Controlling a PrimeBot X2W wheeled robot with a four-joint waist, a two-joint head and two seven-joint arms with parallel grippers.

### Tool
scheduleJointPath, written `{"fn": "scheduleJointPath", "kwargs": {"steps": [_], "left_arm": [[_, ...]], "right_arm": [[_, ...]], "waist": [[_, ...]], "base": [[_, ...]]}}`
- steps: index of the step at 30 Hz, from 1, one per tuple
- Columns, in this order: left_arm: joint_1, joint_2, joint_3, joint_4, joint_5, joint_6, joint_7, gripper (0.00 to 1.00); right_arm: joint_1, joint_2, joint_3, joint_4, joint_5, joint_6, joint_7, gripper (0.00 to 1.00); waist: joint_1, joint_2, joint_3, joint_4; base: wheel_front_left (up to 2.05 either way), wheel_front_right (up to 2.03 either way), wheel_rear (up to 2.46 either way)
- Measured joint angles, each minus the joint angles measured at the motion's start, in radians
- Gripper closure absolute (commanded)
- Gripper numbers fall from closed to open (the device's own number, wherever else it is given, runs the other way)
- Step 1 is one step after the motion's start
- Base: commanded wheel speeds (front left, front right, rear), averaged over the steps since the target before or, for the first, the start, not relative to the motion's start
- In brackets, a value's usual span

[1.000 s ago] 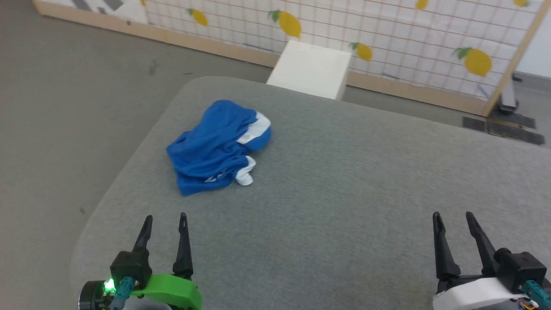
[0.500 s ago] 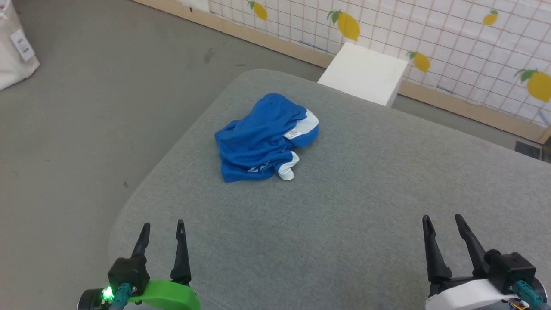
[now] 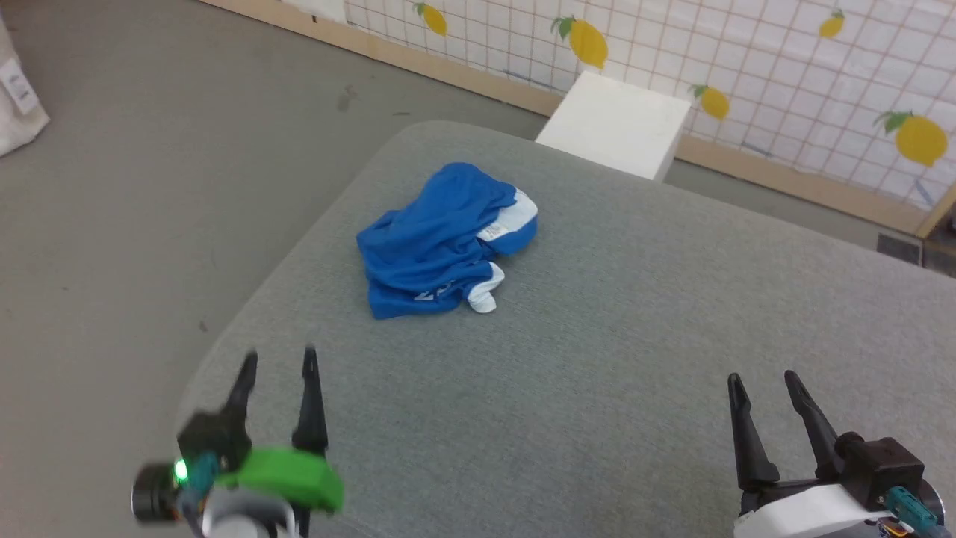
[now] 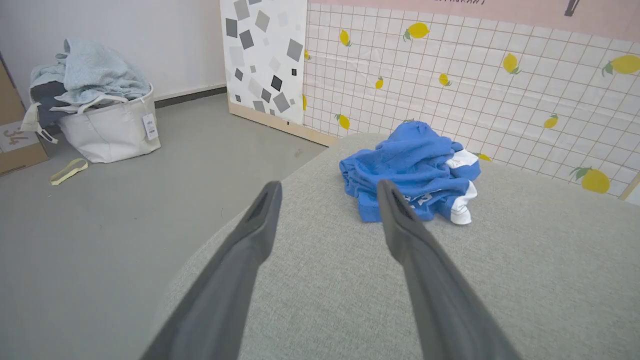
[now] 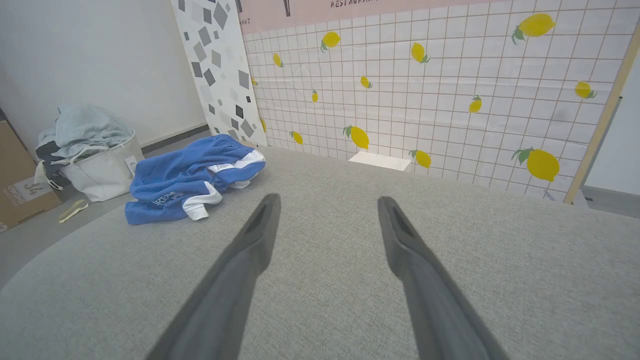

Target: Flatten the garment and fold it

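Observation:
The garment (image 3: 441,243) is a crumpled heap of royal-blue shorts with white trim and a small white label, lying near the far left corner of the grey padded table (image 3: 597,359). From the left wrist the garment (image 4: 410,170) sits just past the fingertips, a little to the right; from the right wrist the garment (image 5: 187,177) lies far off to the left. My left gripper (image 3: 278,359) hovers open over the table's near left edge, short of the heap. My right gripper (image 3: 763,381) is open at the near right, empty.
A white box (image 3: 612,123) stands behind the table, against a lemon-print grid panel (image 3: 747,67). A white laundry bag (image 4: 107,127) heaped with towels sits on the grey floor at left, beside a cardboard box (image 5: 17,190). The table's left edge is rounded.
The camera has shifted slightly, so the whole scene slid right. My left gripper has moved forward toward the garment and shows motion blur. The right gripper has moved too.

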Motion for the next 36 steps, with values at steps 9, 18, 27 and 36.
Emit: {"fn": "scheduleJointPath", "kwargs": {"steps": [9,18,27,36], "left_arm": [[-0.342,0.044,0.021,0.203,-0.083,-0.071,0.097,0.00],[-0.686,0.093,0.028,0.492,-0.160,-0.095,0.392,0.00],[-0.864,0.115,-0.006,0.717,-0.185,-0.088,0.678,0.00],[-0.902,0.123,-0.021,0.808,-0.182,-0.038,0.826,0.00]], "right_arm": [[-0.014,0.000,-0.012,-0.032,-0.041,0.000,0.007,0.00],[-0.055,0.000,-0.032,-0.097,-0.087,0.000,0.043,0.00],[-0.084,0.000,-0.044,-0.139,-0.097,0.000,0.054,0.00],[-0.099,0.000,-0.045,-0.150,-0.097,0.000,0.054,0.00]], "waist": [[0.0000,0.0000,0.065,-0.061],[0.0000,0.0000,0.176,-0.134],[0.0001,0.0000,0.291,-0.215],[0.0000,0.0000,0.375,-0.266]], "base": [[0.00,0.00,0.00],[0.00,0.00,0.00],[0.00,0.00,0.00],[0.00,0.00,0.00]]}}
